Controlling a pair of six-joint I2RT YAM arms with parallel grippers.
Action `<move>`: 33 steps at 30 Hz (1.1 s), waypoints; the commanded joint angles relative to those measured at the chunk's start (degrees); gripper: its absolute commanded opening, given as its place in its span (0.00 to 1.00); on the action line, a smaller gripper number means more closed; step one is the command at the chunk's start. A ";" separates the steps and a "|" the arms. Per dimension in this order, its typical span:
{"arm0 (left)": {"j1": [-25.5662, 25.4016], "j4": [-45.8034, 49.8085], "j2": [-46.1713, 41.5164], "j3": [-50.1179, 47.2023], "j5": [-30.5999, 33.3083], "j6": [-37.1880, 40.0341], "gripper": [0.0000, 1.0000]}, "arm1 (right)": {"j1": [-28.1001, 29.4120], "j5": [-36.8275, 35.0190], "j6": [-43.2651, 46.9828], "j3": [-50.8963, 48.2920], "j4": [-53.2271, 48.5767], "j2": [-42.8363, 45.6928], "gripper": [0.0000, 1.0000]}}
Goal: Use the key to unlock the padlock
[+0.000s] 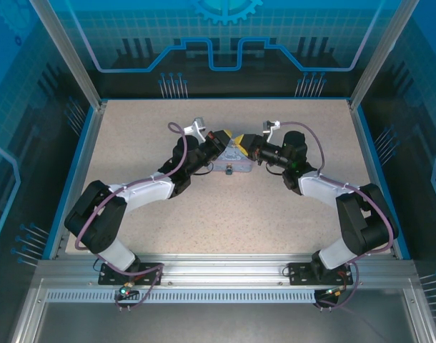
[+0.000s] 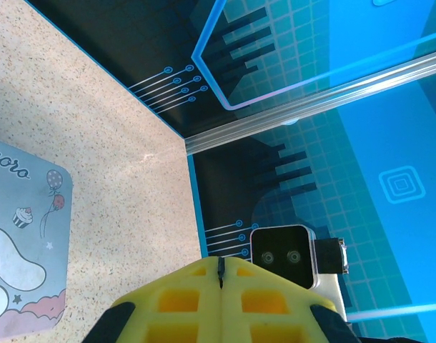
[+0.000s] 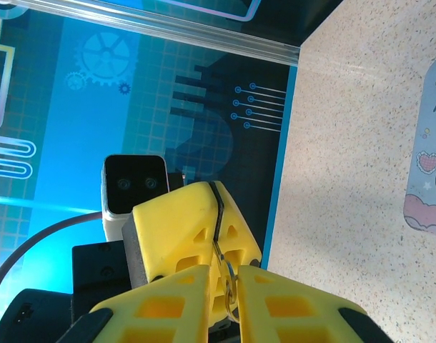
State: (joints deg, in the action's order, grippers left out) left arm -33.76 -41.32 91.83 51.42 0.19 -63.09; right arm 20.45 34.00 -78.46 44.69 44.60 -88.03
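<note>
Right gripper (image 3: pixel 229 275) part open around thin metal loop, likely key ring; left gripper (image 2: pixel 221 263) fingers pressed together on dark sliver, likely key (image 2: pixel 220 274); tips meeting, presumably for handing key from left to right.

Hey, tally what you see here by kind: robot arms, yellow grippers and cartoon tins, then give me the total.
Robot arms: 2, the left arm and the right arm
Yellow grippers: 2, the left gripper and the right gripper
Tins: 1, the cartoon tin
Total: 5
</note>
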 commanded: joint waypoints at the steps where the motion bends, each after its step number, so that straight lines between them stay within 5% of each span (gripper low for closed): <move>1: -0.79 0.49 0.72 2.02 -1.16 0.85 0.00 | -0.51 1.37 -0.03 1.69 2.16 -0.47 0.18; 21: -1.18 0.45 0.54 1.35 -0.83 0.84 0.00 | -0.79 1.41 -0.15 1.71 1.96 -0.48 0.00; 33: -1.14 -0.16 -0.27 0.46 -0.04 0.91 0.00 | -1.22 1.69 0.32 0.90 1.54 0.18 0.00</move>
State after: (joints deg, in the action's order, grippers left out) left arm -34.15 -40.77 91.90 52.03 0.64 -63.07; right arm 20.03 35.00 -78.83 44.71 44.66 -88.33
